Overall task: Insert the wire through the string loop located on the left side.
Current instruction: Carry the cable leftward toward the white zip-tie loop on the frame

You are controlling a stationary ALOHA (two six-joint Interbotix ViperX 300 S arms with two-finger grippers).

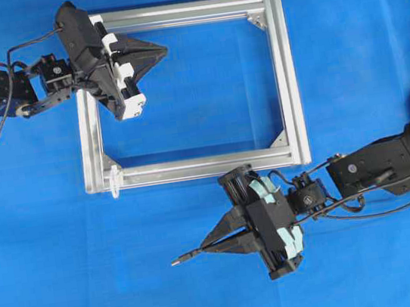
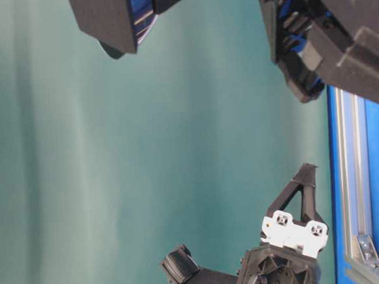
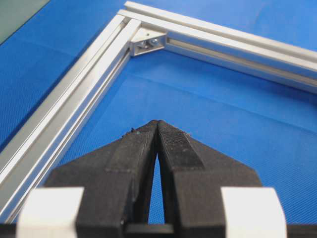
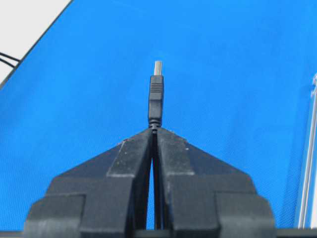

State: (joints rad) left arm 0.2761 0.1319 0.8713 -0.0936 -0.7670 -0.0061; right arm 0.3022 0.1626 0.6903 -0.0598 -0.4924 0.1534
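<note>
A blue mat (image 1: pixel 343 50) fills the overhead view. On it, in the upper middle, lies the square silver frame (image 1: pixel 285 73), with triangular corner brackets (image 3: pixel 148 43) inside its corners. The left gripper (image 1: pixel 164 50) reaches in from the upper left over the frame's upper left part, its tip inside the frame; its jaws are pressed together with nothing between them. The right gripper (image 1: pixel 203 249) sits at the lower middle, below the frame, pointing left, clamped on the wire (image 4: pixel 155 101), whose plug sticks out past the fingertips. The string loop (image 1: pixel 114 180) stands at the frame's lower left corner, well apart from the plug.
</note>
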